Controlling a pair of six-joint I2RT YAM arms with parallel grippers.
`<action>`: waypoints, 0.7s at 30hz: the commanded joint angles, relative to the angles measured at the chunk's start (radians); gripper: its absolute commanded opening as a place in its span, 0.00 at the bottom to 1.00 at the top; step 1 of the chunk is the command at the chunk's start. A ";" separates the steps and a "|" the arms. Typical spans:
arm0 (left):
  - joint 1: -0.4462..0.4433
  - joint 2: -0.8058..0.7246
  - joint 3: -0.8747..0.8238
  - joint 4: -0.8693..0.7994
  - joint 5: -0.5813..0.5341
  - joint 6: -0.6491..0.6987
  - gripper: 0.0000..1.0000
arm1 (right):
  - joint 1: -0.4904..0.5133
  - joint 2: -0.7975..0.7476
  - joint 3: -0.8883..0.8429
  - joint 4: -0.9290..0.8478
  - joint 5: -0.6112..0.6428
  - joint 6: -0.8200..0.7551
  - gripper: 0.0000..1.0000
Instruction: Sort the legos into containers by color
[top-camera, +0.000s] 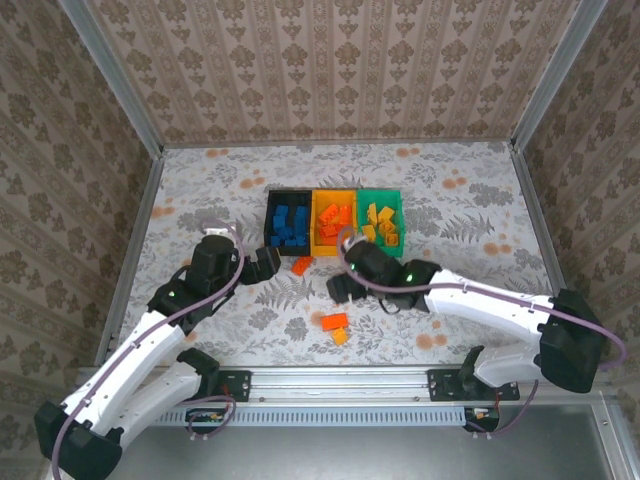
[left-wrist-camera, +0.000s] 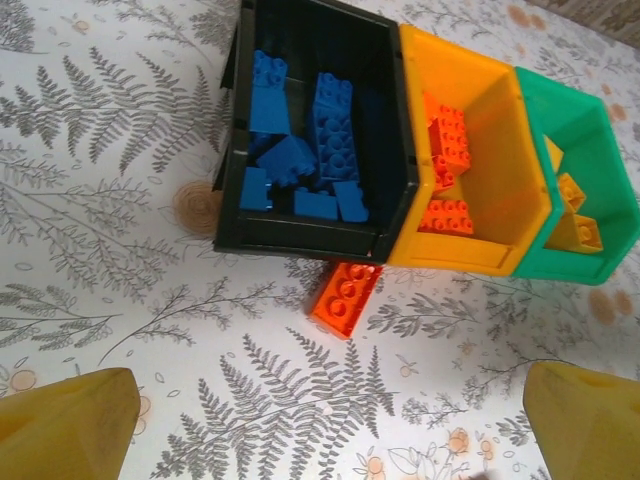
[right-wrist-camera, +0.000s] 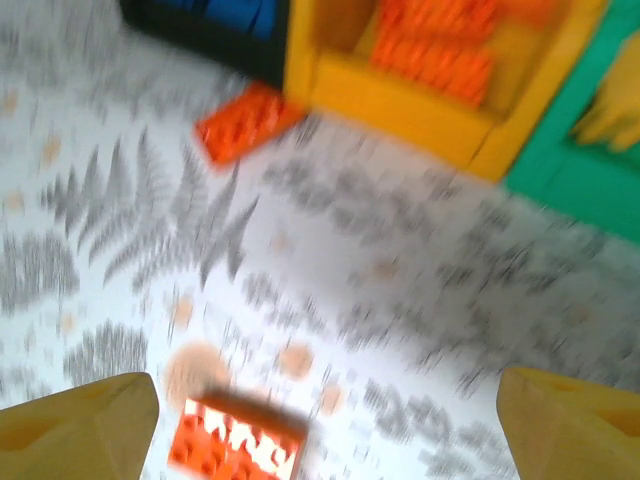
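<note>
The containers stand in a joined row at the table's middle back: a black bin with blue legos, a yellow-orange bin with red-orange legos, and a green bin with yellow-orange legos. One red-orange lego lies on the table against the front of the black bin. Another red-orange lego and a small yellow-orange lego lie nearer the arms. My left gripper is open, just short of the first lego. My right gripper is open above the table; its view is blurred.
Both grippers hang close together in front of the bins, about two bins' widths apart. Metal frame rails run along the table's left, right and near edges. Wallpapered walls close in the back and sides. The patterned tabletop stretches out to the left and right of the bins.
</note>
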 joint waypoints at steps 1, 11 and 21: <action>0.023 -0.011 -0.022 -0.021 0.003 -0.012 1.00 | 0.113 0.017 -0.062 -0.057 0.030 0.012 0.89; 0.061 -0.011 -0.032 -0.030 0.035 -0.021 1.00 | 0.276 0.214 -0.077 0.017 0.008 0.018 0.87; 0.067 -0.009 -0.029 -0.031 0.047 -0.027 1.00 | 0.276 0.333 -0.055 0.039 0.033 0.065 0.66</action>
